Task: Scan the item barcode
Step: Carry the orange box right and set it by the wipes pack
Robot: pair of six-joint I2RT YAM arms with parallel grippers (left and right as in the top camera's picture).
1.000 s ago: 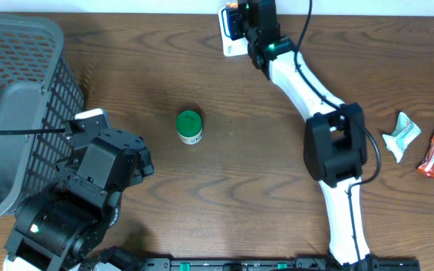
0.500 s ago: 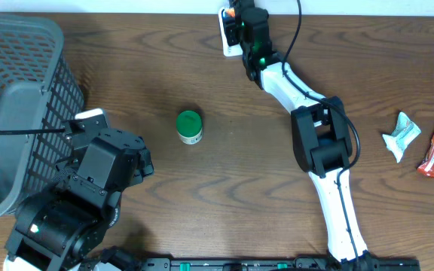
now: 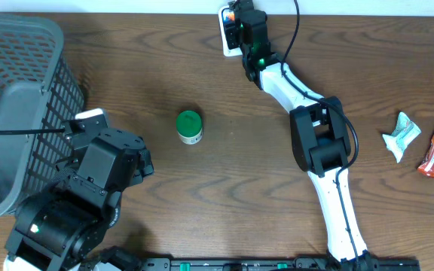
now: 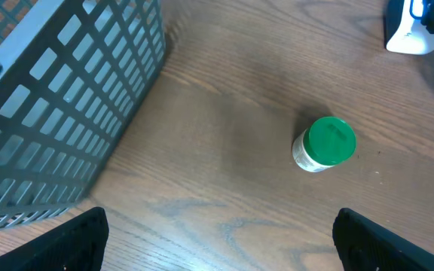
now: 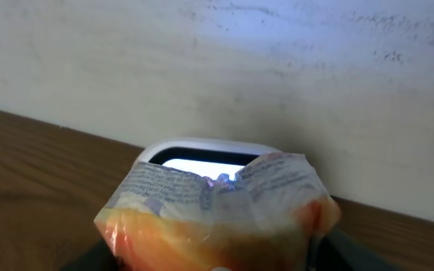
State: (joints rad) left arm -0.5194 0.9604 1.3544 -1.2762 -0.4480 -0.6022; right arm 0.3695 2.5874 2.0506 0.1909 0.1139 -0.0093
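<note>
Scan pose: right side loaded, left side empty.
Overhead: right end effector [image 3: 241,16] at the scanner [image 3: 225,34]; green-lidded jar [image 3: 189,126] well apart from the scanner. Left wrist: left end effector [image 4: 221,222] wide open, holding nothing, over bare tabletop [image 4: 224,98]. Right wrist: right end effector clamped on the packet [image 5: 215,207], just in front of the scanner's lit window.

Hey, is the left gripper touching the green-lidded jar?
Apart. The left wrist view shows a plain gap between the open left gripper and the green-lidded jar, which sits well beyond its fingers.

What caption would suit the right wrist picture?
A crinkly orange plastic packet held before the lit window of a white barcode scanner.
</note>
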